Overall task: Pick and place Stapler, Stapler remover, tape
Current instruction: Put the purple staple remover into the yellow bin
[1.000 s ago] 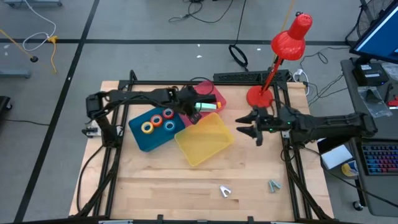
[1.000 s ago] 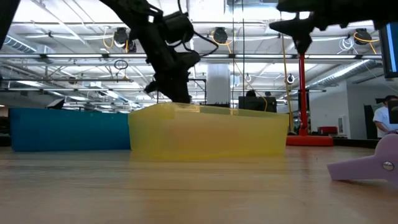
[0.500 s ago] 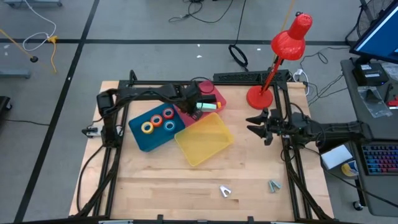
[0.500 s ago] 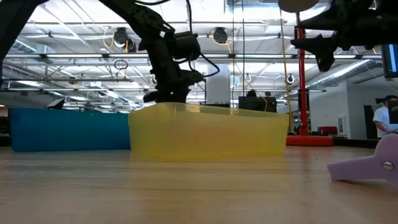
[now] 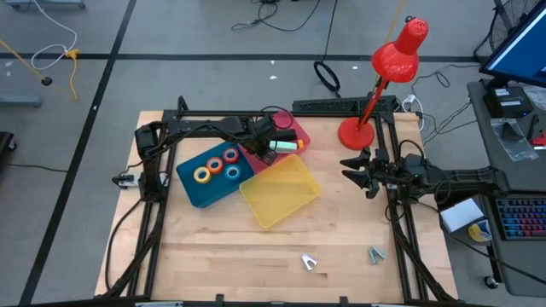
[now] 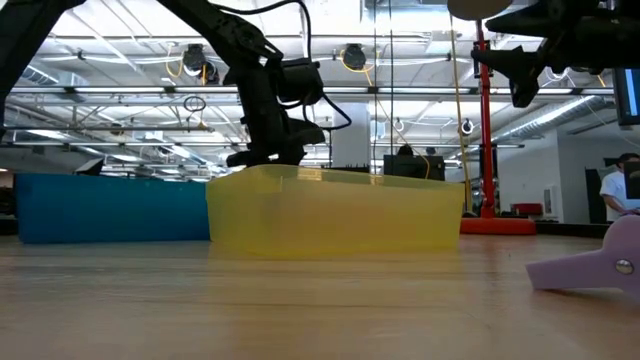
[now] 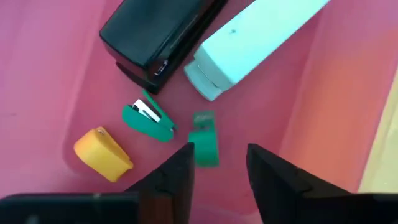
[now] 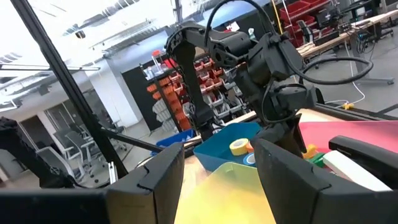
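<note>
The left gripper (image 7: 217, 163) hangs over the pink tray (image 5: 296, 132), jaws parted, empty, above a green staple remover (image 7: 203, 139). 4 tape rolls (image 5: 217, 166) sit in the blue bin (image 5: 200, 192). The right gripper (image 5: 357, 170) waits, jaws released.

tape rolls (image 5: 217, 166) in left bin (image 5: 192, 189) | middle bin (image 5: 290, 203) lower right of it | staplers (image 7: 158, 37) in upper bin (image 5: 299, 135) | lamp (image 5: 375, 94) upper right
</note>
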Controlling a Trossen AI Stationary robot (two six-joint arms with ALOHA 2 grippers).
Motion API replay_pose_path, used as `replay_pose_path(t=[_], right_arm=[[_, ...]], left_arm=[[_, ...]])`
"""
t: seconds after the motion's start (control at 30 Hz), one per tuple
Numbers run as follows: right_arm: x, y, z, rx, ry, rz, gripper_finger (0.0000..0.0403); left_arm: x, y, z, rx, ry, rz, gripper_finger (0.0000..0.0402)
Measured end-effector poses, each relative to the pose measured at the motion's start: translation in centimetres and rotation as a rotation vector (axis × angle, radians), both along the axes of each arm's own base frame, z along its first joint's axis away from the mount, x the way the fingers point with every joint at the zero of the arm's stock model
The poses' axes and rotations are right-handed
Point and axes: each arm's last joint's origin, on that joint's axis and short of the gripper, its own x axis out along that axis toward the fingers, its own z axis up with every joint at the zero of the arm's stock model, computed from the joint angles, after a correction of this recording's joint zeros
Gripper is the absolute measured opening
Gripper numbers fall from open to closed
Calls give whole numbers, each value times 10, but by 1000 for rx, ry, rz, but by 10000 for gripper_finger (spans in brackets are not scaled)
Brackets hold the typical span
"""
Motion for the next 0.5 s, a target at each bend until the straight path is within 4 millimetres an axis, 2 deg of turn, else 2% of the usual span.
replay_pose_path(t=[0.13,0.23,0.37,0.5], right_arm=[[0,0,0,1,-1,0,191],[0,0,0,1,-2,2,190],[0,0,0,0,-2,6,192],[0,0,0,46,-6,12,190]], left_arm=[[0,0,0,-1,-2,-2,178],[-3,1,9,-26,-37,0,197],[-10,0,32,-18,-109,5,206],[-19,-13,71,28,-227,-27,207]])
